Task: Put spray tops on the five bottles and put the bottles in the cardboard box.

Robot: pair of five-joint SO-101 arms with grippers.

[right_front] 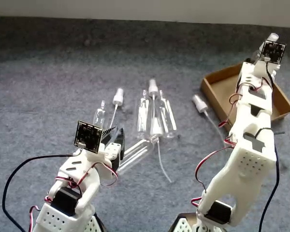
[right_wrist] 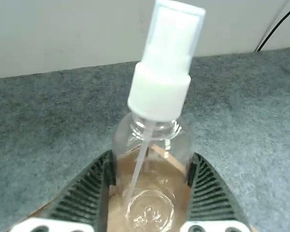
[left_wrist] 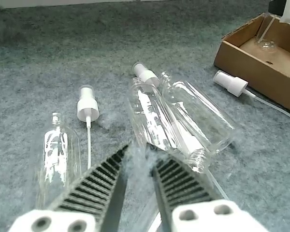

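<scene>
My right gripper (right_wrist: pixel 151 169) is shut on a clear bottle (right_wrist: pixel 152 145) that carries a white spray top (right_wrist: pixel 165 72), held upright over the cardboard box (right_front: pixel 221 86) at the back right. My left gripper (left_wrist: pixel 137 166) hangs low over the carpet, narrowly open with nothing between its fingers. Just ahead of it lie two clear bottles, both bare, with a loose spray top (left_wrist: pixel 150 113) between them. A smaller bare bottle (left_wrist: pixel 55 154) lies to one side with a loose spray top (left_wrist: pixel 88 102) next to it. Another bottle (right_front: pixel 135 152) lies beside the left gripper.
Another loose spray top (right_front: pixel 199 103) with its long tube lies between the bottle cluster and the box. A loose thin tube (right_front: pixel 162 162) trails on the grey carpet (right_front: pixel 48 82). The right arm (right_front: pixel 249 145) stretches over the right side.
</scene>
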